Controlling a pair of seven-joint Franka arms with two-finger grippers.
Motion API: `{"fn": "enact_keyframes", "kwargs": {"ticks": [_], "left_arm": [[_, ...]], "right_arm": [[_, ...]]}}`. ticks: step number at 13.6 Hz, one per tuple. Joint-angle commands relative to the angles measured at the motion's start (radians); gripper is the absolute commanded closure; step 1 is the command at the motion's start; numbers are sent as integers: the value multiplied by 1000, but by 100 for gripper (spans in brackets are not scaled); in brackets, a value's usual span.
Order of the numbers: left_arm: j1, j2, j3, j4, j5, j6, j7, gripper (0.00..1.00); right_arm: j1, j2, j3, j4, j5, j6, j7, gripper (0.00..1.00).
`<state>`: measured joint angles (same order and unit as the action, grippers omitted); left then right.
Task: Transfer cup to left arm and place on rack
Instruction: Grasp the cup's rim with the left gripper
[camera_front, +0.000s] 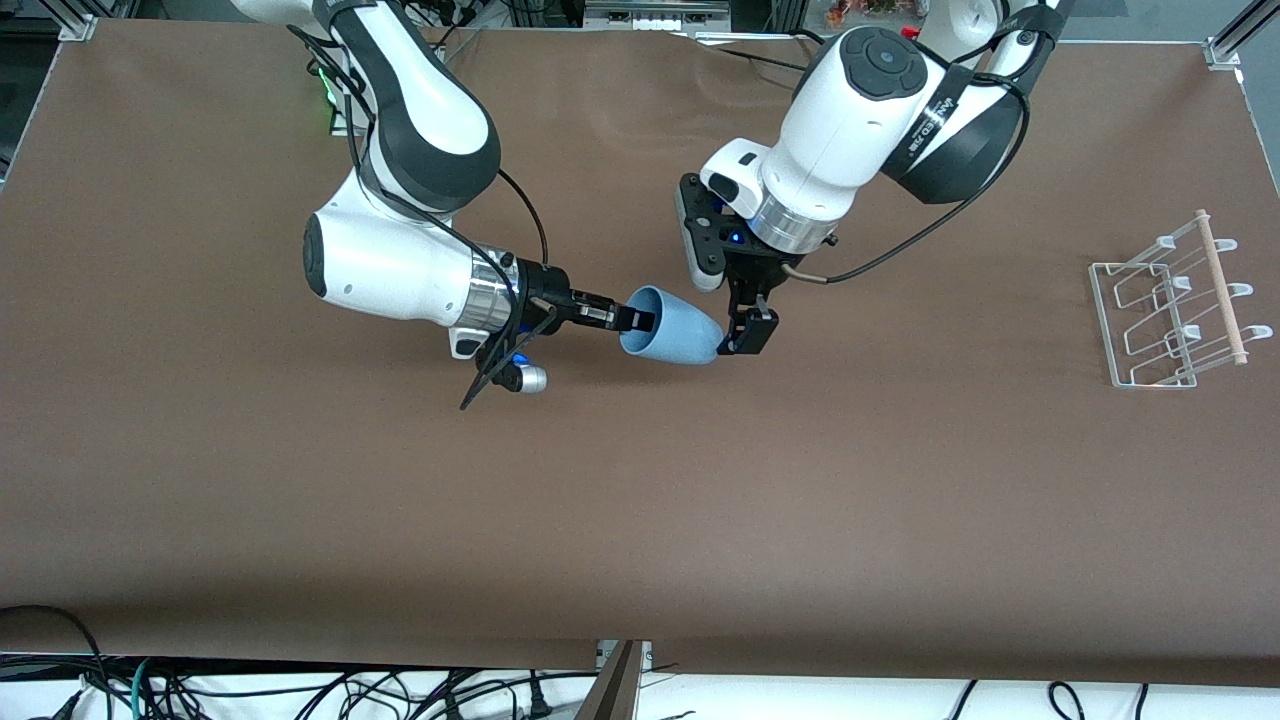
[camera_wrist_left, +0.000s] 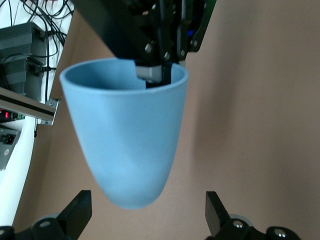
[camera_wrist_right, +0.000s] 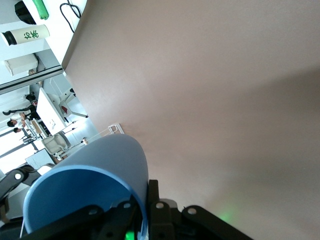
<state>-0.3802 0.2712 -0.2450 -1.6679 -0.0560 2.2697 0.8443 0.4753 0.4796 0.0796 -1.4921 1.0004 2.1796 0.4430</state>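
Note:
My right gripper (camera_front: 632, 318) is shut on the rim of the light-blue cup (camera_front: 672, 328), one finger inside and one outside, and holds it on its side above the middle of the table. The left wrist view shows the cup (camera_wrist_left: 125, 140) hanging from the right gripper (camera_wrist_left: 155, 75). My left gripper (camera_front: 745, 322) is open at the cup's closed base. That rounded base sits just between the left gripper's (camera_wrist_left: 147, 220) spread fingertips (camera_wrist_left: 80, 210), with a gap on each side. In the right wrist view the cup's rim (camera_wrist_right: 100, 170) is clamped in the right gripper (camera_wrist_right: 147, 205). The rack (camera_front: 1170, 310) stands toward the left arm's end of the table.
The brown table (camera_front: 640, 520) is bare round the cup. A small box with a green light (camera_front: 335, 105) sits near the right arm's base. Loose cables (camera_front: 300, 690) lie below the table's front edge.

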Motion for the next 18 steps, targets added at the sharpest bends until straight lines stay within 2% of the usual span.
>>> {"fn": "enact_keyframes", "kwargs": {"ticks": [1, 6, 7, 8, 9, 10, 11, 14, 15, 16, 18], "left_arm": [[-2, -3, 1, -23, -8, 36, 22, 0], [-3, 49, 1, -6, -8, 83, 13, 0], [-3, 52, 1, -6, -7, 88, 15, 9], [-2, 52, 1, -6, -7, 88, 16, 48], [-2, 51, 1, -7, -7, 88, 16, 72], [-2, 51, 1, -7, -7, 88, 16, 90], [0, 51, 1, -7, -8, 88, 15, 100], [0, 51, 1, -7, -7, 88, 16, 100], [1, 48, 1, -7, -7, 87, 18, 100], [7, 45, 1, -7, -7, 83, 18, 100], [21, 42, 3, -6, -8, 76, 25, 100]], "right_arm": [[6, 8, 3, 22, 20, -3, 14, 100], [8, 8, 3, 22, 20, -4, 14, 100], [8, 7, 3, 22, 20, -6, 14, 100], [8, 4, 3, 22, 21, -9, 14, 100], [8, 2, 3, 22, 21, -11, 14, 100], [9, 1, 3, 22, 21, -12, 14, 100], [9, 1, 3, 22, 21, -12, 14, 100], [9, 1, 3, 22, 21, -14, 14, 100], [9, 2, 3, 22, 21, -15, 11, 40], [8, 1, 3, 22, 20, -15, 5, 1], [2, 1, 0, 22, 20, -15, 3, 0]]}}
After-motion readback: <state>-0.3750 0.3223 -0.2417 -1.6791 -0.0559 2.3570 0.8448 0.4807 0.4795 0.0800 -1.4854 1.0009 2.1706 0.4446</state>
